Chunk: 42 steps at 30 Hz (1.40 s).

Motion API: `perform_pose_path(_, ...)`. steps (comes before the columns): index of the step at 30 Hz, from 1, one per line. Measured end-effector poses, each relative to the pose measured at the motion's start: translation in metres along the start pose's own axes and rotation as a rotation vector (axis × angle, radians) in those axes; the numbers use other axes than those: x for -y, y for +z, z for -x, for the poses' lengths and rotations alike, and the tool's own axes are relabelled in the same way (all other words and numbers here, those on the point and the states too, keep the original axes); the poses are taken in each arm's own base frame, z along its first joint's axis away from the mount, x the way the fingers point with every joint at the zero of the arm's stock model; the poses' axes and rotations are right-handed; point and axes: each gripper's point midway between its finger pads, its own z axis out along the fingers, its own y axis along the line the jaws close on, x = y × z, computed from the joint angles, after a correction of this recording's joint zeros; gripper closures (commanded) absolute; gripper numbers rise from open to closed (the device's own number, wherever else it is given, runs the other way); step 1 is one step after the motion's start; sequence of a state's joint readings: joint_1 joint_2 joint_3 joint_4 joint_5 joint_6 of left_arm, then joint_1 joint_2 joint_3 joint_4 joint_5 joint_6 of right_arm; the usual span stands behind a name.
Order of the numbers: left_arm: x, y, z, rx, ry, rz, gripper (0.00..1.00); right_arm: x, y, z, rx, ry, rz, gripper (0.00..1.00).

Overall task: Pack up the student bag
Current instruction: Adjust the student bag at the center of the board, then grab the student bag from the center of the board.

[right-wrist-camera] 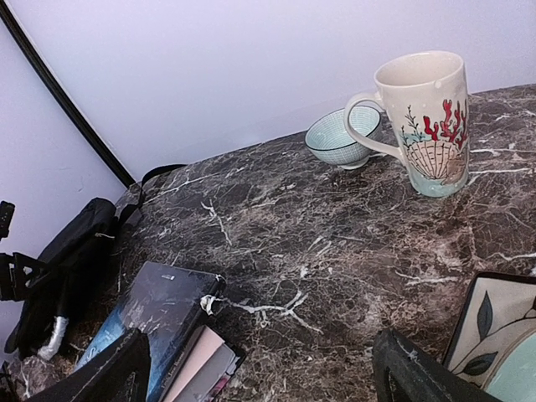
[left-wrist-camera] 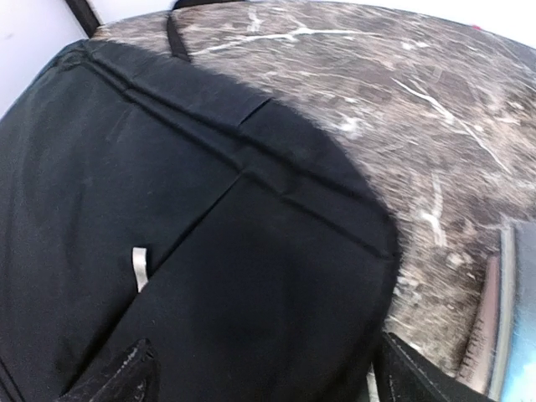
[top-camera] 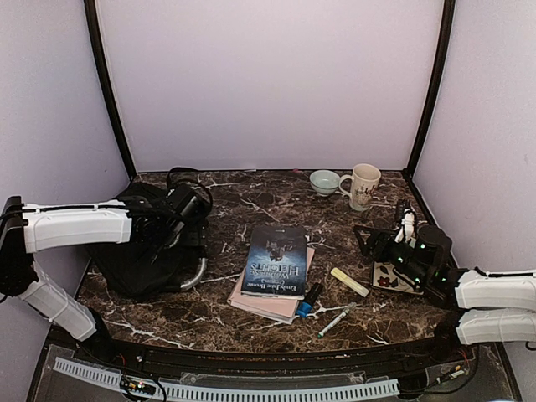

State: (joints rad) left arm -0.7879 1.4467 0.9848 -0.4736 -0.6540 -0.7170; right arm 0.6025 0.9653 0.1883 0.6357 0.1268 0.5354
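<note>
The student bag (top-camera: 138, 255) is a flat black fabric bag lying at the left of the table, with its strap (top-camera: 186, 175) looped behind it. My left gripper (top-camera: 165, 239) hangs open just above the bag's top face. In the left wrist view the bag (left-wrist-camera: 209, 234) fills much of the frame, a silver zipper pull (left-wrist-camera: 139, 268) shows on it, and nothing is between the left gripper's (left-wrist-camera: 268, 385) fingers. My right gripper (top-camera: 368, 240) stands open near the patterned tile at the right, also with nothing in it (right-wrist-camera: 260, 381). The bag (right-wrist-camera: 67, 251) shows at the far left of the right wrist view.
A dark-covered book (top-camera: 276, 260) lies on a pink notebook (top-camera: 266, 306) mid-table. A blue-capped marker (top-camera: 308, 300), a yellow highlighter (top-camera: 348, 281) and a pen (top-camera: 335, 321) lie near the front. A mug (top-camera: 363, 186), a small bowl (top-camera: 324, 181) and a patterned tile (top-camera: 390, 276) stand at the right.
</note>
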Motion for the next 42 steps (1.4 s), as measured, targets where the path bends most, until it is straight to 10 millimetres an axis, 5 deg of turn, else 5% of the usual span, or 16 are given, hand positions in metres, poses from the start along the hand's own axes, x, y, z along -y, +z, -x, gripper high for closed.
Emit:
perform_pose_path(6, 0.025, -0.012, -0.018, -0.034, 0.069, -0.088, 0.13, 0.0, 0.0, 0.001, 0.002, 0.0, 0.002, 0.07)
perform_pose_path(11, 0.037, -0.025, -0.039, -0.085, 0.139, -0.141, 0.01, -0.001, 0.0, 0.0, 0.004, -0.001, 0.006, 0.07)
perform_pose_path(17, 0.024, -0.025, -0.019, -0.032, 0.119, -0.079, 0.02, -0.001, 0.0, 0.0, 0.004, -0.002, 0.006, 0.07)
perform_pose_path(22, 0.007, 0.005, 0.026, 0.004, 0.025, 0.041, 0.01, -0.001, -0.002, 0.001, 0.01, -0.001, 0.009, 0.07)
perform_pose_path(30, -0.003, 0.08, 0.058, -0.056, -0.056, 0.152, 0.02, 0.001, -0.006, -0.002, 0.014, -0.001, 0.012, 0.06)
perform_pose_path(37, -0.013, 0.148, 0.065, -0.145, -0.104, 0.189, 0.03, 0.001, -0.009, -0.002, 0.021, 0.0, 0.02, 0.06)
perform_pose_path(42, -0.035, 0.169, 0.053, -0.202, -0.123, 0.222, 0.14, -0.001, -0.01, -0.001, 0.025, 0.0, 0.027, 0.06)
